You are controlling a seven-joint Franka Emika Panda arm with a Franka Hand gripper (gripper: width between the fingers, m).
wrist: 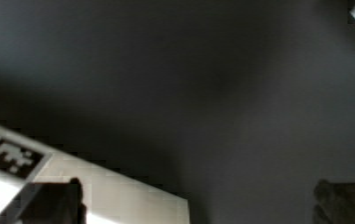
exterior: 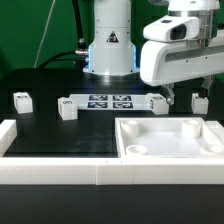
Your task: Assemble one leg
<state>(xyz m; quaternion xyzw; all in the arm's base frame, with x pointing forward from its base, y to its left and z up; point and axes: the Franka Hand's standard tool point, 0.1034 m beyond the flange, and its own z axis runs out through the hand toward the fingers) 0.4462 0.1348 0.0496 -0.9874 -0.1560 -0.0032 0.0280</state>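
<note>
Several small white legs with tags stand on the black table: one at the exterior view's far left, one beside it, one at the right end of the marker board, and one at the far right. My gripper hangs low over the table between the last two, close beside the third leg. In the wrist view the gripper is open, with its fingertips wide apart over mostly bare dark table. A white tagged piece lies beside one fingertip, partly between the jaws; I cannot tell if it is the leg.
The marker board lies flat at the middle back. A large white square panel with round corner holes lies at the front right. A white raised border runs along the front and left. The robot base stands behind.
</note>
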